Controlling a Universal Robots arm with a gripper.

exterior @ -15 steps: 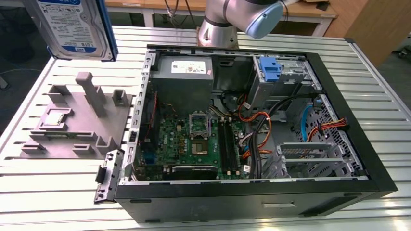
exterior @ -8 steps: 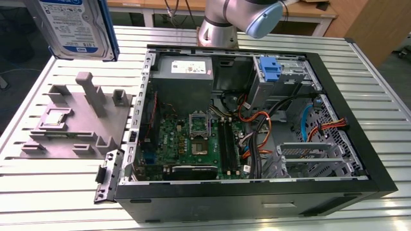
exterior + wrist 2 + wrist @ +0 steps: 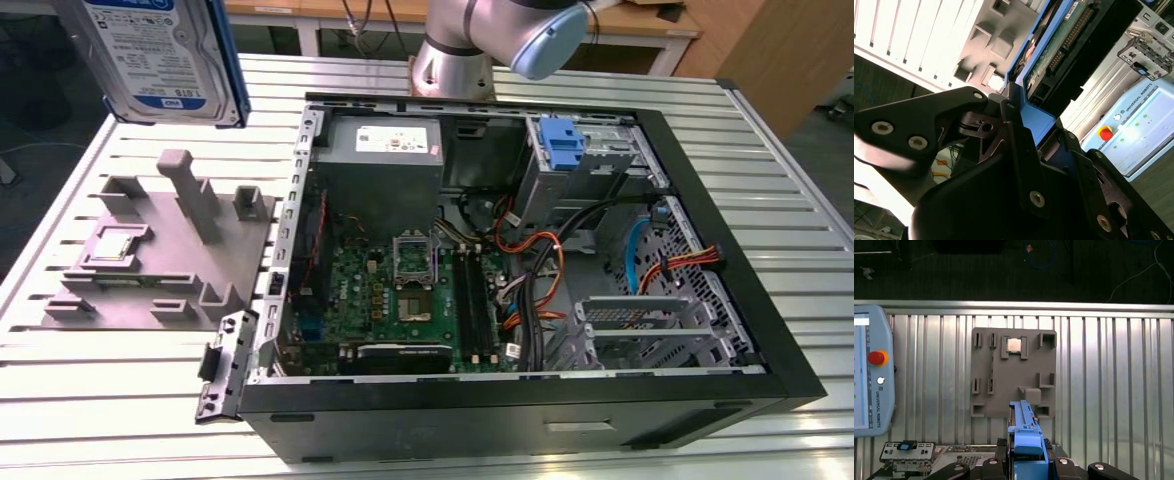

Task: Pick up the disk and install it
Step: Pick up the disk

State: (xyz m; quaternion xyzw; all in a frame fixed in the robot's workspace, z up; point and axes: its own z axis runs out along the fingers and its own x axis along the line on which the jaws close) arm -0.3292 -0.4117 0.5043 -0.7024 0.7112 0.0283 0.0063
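Claw: your black two-finger gripper [image 3: 1010, 102] is closed down tight on the blue frame, so the drive is held.
Disk: flat silver hard drive w/ white-and-blue label and blue plastic carrier frame [image 3: 158, 55]. It's lifted, label face showing, at the exterior view's top left, touching neither stand nor case. In the first wrist view you see it edge-on w/ the stand below.
Case: open black desktop PC case [image 3: 787, 330], lying on its side. Inside: green motherboard [image 3: 387, 300], grey PSU box [image 3: 380, 165], orange & black cables [image 3: 541, 270], metal drive cage [image 3: 641, 325], bare blue plastic bracket [image 3: 561, 150] in the far bay.
Stand: grey plastic stand w/ upright posts [image 3: 147, 250], just beside the case on the exterior view's left. A small square silver chip [image 3: 1013, 345] sits in one pocket.
Table: slatted metal table [image 3: 107, 400] carries both case & stand.
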